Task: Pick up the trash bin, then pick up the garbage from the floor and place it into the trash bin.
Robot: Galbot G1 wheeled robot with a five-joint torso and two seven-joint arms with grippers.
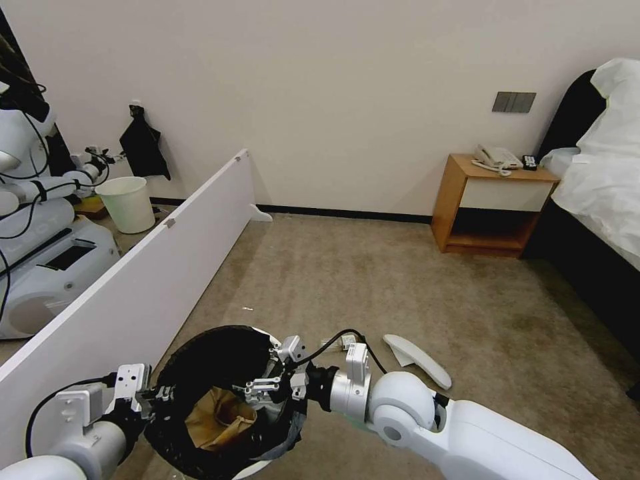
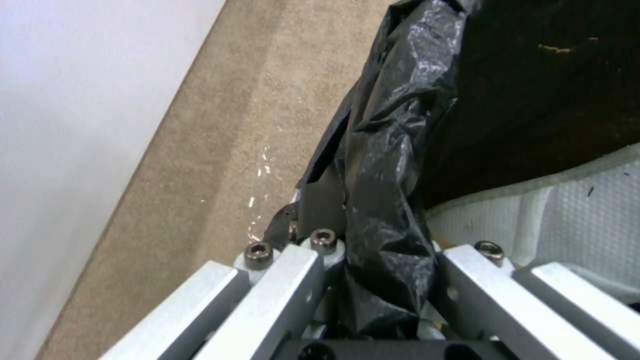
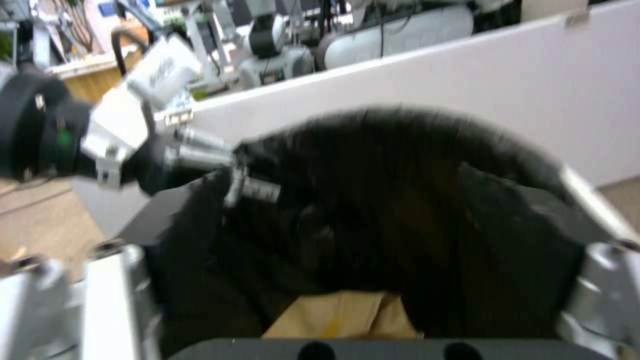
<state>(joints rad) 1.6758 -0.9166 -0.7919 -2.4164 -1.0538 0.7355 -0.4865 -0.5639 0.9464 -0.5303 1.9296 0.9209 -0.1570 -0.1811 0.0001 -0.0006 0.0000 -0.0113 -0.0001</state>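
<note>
Arms reach forward at the bottom of the head view, one on each side of the trash bin (image 1: 223, 347). The left gripper (image 1: 155, 395) comes in from the left with its arm bent, and its fingers (image 2: 293, 280) are pinched on the black bag liner (image 2: 387, 200) at the bin's rim. The right arm stretches across from the right, low and nearly flat. The right gripper (image 1: 263, 388) hangs over the bin's mouth, with its fingers (image 3: 113, 295) spread wide and holding nothing. A brown paper bag (image 1: 220, 417) lies inside the bin, under that gripper. One white slipper (image 1: 419, 359) lies on the floor (image 1: 413, 293), just beside the right arm. The bin sits near a long white board (image 1: 140, 280) that stands on the carpet to the left
</note>
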